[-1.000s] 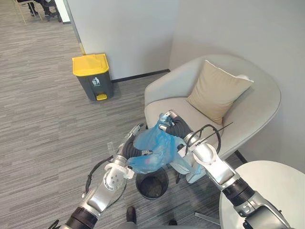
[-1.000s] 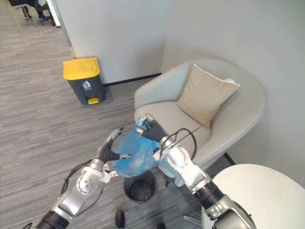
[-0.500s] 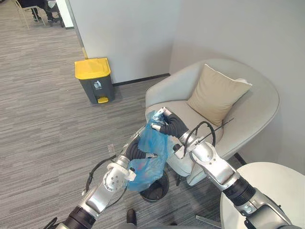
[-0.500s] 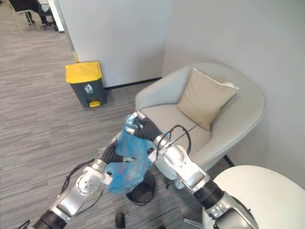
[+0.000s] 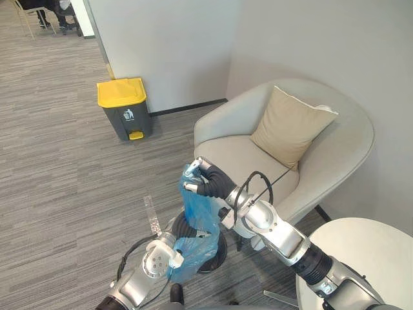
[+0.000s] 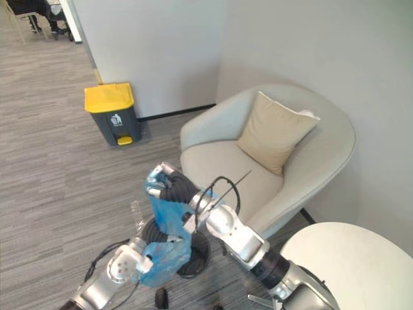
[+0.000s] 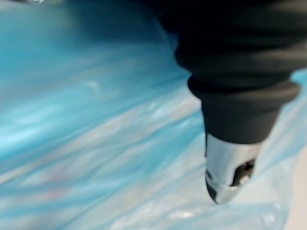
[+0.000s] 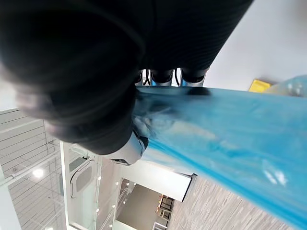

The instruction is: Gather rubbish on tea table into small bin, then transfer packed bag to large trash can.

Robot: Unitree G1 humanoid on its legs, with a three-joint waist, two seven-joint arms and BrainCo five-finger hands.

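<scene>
While clenched in right hand (image 5: 205, 181) fingers, thin blue plastic bag (image 5: 201, 210) is held aloft.
Drop risked if film slips; left hand (image 7: 230, 163) hold cannot be told.

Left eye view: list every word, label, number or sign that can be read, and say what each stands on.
Words or numbers: none can be read.
Large trash can: a white sign on its grey front, too small to make out.
Blue bag, gripped at the top by the right hand: no print to be seen.
</scene>
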